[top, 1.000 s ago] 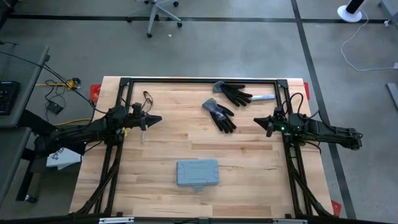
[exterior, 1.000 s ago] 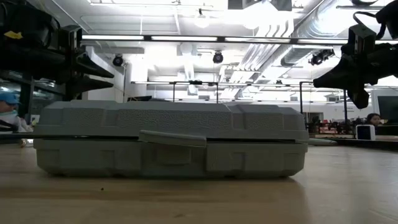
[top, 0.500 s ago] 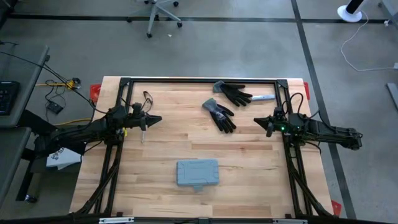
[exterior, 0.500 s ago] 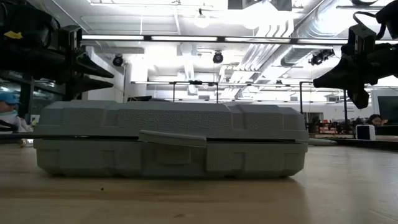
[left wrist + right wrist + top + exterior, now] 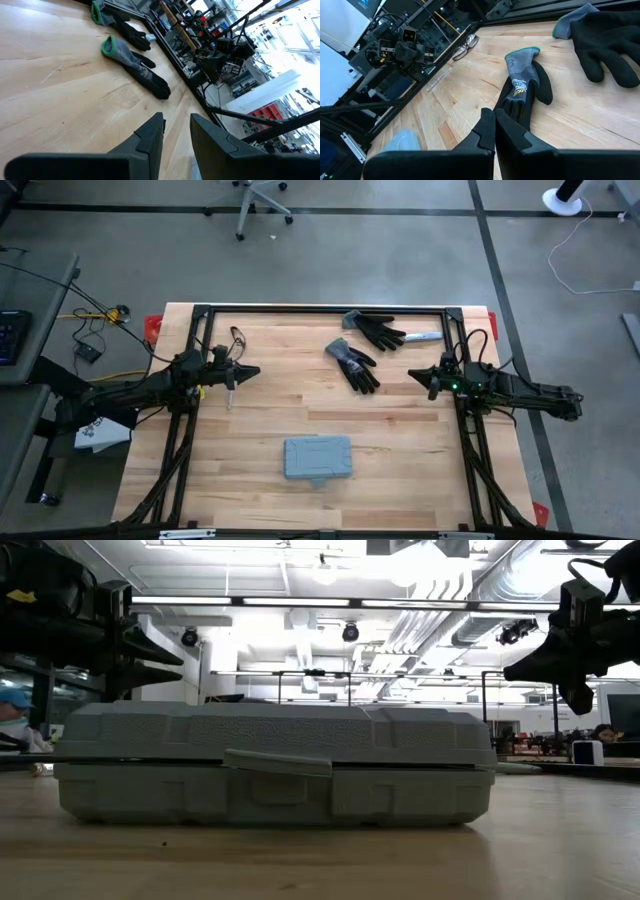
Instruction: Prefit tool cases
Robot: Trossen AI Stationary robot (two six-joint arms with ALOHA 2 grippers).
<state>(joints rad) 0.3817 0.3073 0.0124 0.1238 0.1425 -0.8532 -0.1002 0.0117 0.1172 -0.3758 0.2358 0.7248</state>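
The tool case (image 5: 318, 458) lies closed near the table's (image 5: 400, 440) front edge, well apart from both arms; the left end effector (image 5: 250, 371) hangs partly open and empty, the right end effector (image 5: 418, 376) fully closed, holding nothing; a one-sided push could skid the case, and the gloves (image 5: 352, 364) could snag a reaching arm.

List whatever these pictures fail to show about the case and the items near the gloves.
- Case contents: lid down in the low view; too small from above.
- Table behind the case: blocked by it in the low view.
- Grey object beside the far glove: too small in the high view to identify.
- Eyeglasses: partly blurred in the right wrist view.
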